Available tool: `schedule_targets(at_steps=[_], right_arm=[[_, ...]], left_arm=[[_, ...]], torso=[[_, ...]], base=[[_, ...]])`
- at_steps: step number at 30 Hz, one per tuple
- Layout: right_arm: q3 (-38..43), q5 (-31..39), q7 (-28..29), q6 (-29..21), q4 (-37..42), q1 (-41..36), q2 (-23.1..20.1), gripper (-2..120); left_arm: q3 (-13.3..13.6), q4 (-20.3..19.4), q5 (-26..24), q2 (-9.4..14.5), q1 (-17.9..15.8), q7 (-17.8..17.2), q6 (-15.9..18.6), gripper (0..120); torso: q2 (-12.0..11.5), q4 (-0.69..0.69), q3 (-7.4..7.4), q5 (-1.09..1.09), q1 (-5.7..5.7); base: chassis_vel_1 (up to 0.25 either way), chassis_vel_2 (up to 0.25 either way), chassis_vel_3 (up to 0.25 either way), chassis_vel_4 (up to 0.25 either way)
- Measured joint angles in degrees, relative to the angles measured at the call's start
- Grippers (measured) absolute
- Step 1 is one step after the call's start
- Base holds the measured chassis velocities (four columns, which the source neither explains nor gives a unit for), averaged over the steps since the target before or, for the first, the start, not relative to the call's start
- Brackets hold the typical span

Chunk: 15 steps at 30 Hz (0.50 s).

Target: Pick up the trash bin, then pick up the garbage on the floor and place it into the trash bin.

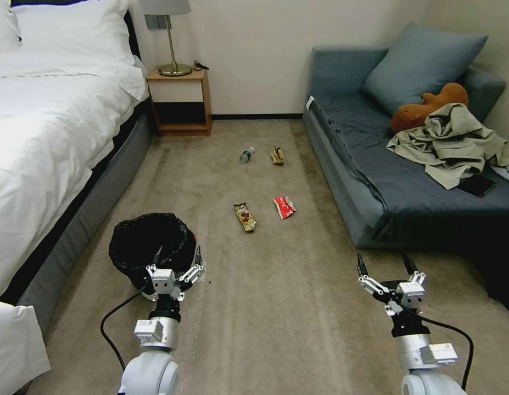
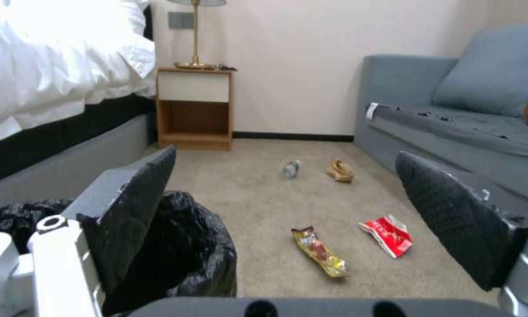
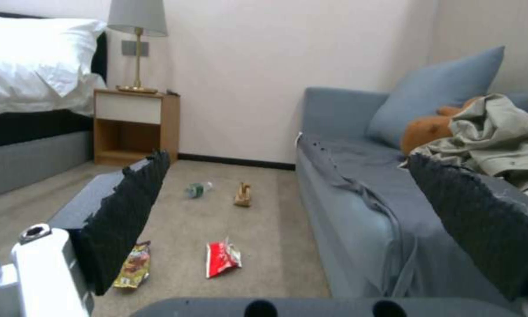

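The left gripper [image 1: 176,262] has its jaws wide open, right at the near rim of the trash bin [image 1: 150,247], and they hold nothing. In the left wrist view one finger [image 2: 136,207] sits over the bin's edge and the other is out over the carpet. The trash bin is small and round, with a crinkly black bag inside and a bit of white at the bottom. It stands upright on the floor, near the side of the bed [image 1: 51,126]. The right gripper [image 1: 387,262] is held well above bare carpet near the sofa [image 1: 369,181], and its jaws are wide open too, with nothing in them. The garbage lies on the carpet between the bed and the sofa. A yellow-brown snack wrapper [image 1: 245,217] lies flat, just beyond the bin. A red and white packet [image 1: 284,207] is near it, closer to the sofa. Farther away, a small green bottle [image 1: 246,155] lies on its side, and a tan crumpled scrap [image 1: 277,155] is just beside it. On the sofa sit a brown plush toy [image 1: 427,107] and some beige clothes [image 1: 457,142]. A nightstand [image 1: 180,101] with a lamp [image 1: 169,33] stands by the wall.
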Motion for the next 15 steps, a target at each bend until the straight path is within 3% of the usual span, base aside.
schedule_targets(at_steps=[4,5,8,15], right_arm=[[0.5,-0.9,0.3,0.7,0.0,-0.3,0.6,100],[2.0,-4.1,1.5,3.2,0.0,-1.6,2.7,100],[2.6,-4.8,1.2,4.5,0.0,-1.8,3.2,100],[2.7,-3.8,-1.4,5.7,-0.5,-1.5,3.3,100]], left_arm=[[0.2,1.7,0.4,0.3,-1.0,0.7,-1.8,100],[0.4,5.5,1.0,1.0,-3.2,2.3,-6.0,100],[0.7,6.9,0.1,1.0,-4.1,2.8,-8.1,100],[0.8,6.5,-1.4,0.9,-4.1,3.1,-9.0,100]], torso=[[0.0,0.03,0.0,-0.01,0.0],[0.0,-0.04,0.0,-0.02,0.0],[0.0,-0.03,0.0,-0.01,0.0],[0.0,-0.01,0.0,0.0,0.0]], base=[[0.0,0.0,0.0,0.0],[0.0,0.0,0.0,0.0],[0.0,0.0,0.0,0.0],[0.0,0.0,0.0,0.0]])
